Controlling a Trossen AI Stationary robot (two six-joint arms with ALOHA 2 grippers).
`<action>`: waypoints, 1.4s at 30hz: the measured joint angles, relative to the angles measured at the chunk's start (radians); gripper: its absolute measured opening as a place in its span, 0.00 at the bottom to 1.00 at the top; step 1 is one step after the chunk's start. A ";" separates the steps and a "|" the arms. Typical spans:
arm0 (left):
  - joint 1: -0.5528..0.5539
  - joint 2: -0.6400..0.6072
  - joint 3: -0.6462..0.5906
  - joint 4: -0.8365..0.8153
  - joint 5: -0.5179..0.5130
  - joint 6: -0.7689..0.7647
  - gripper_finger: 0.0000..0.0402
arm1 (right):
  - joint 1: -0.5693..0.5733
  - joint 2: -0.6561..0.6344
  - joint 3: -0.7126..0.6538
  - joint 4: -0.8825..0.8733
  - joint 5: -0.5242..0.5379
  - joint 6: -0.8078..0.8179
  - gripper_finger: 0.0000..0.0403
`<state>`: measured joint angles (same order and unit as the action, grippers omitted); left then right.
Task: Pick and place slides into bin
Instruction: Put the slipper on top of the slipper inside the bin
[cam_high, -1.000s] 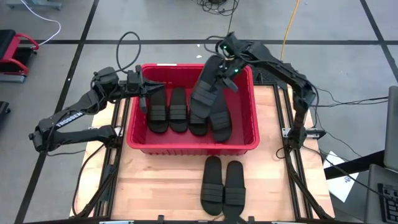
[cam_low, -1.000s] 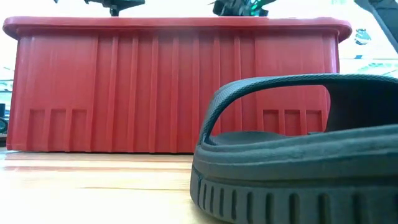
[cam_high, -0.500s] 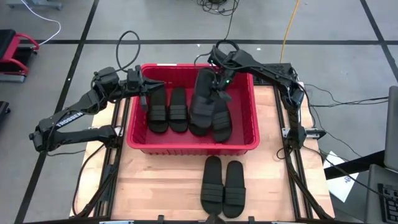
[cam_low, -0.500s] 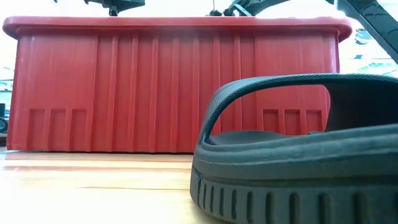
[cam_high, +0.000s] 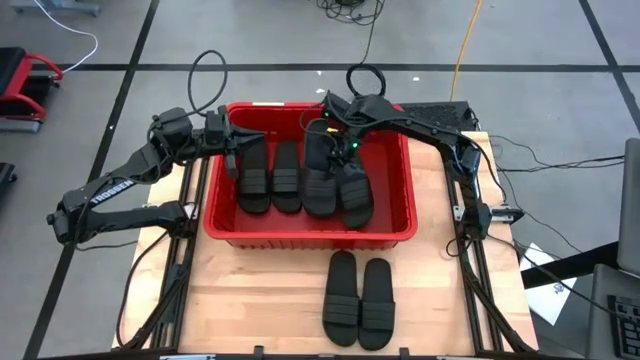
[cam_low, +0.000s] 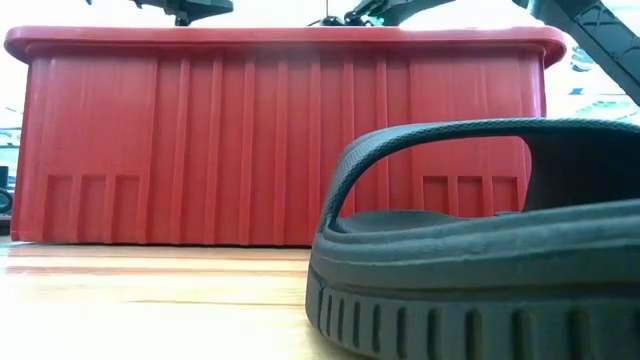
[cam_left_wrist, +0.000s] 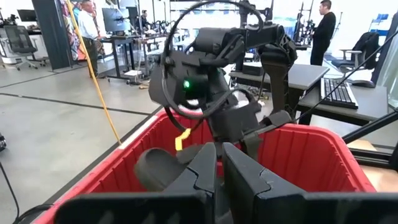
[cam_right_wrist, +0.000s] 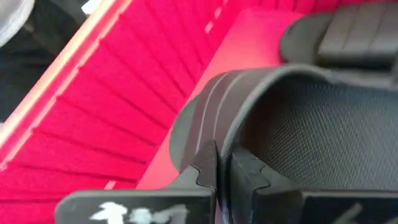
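Your bench (cam_high: 250, 290), red bin (cam_high: 310, 232) at its far middle, slides (cam_high: 271, 176) lying inside it, two more slides (cam_high: 358, 298) on the bench near you, right end effector (cam_high: 335, 150) down in the bin clamped on a slide (cam_right_wrist: 249, 106), left end effector (cam_high: 236, 152) clenched at the bin's left rim.
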<state>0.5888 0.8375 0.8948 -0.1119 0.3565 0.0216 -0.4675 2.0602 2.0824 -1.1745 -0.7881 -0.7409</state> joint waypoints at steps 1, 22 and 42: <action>0.000 0.000 0.000 -0.005 0.000 0.001 0.06 | 0.001 0.000 0.001 0.012 -0.005 0.005 0.01; 0.000 0.000 0.000 -0.034 0.001 0.002 0.06 | -0.013 0.142 0.001 -0.030 -0.131 0.080 0.01; 0.000 0.000 0.000 -0.035 0.001 0.004 0.06 | -0.054 0.147 0.001 -0.151 -0.131 -0.086 0.01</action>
<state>0.5888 0.8375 0.8948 -0.1467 0.3573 0.0260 -0.5212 2.2074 2.0838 -1.3252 -0.9190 -0.8273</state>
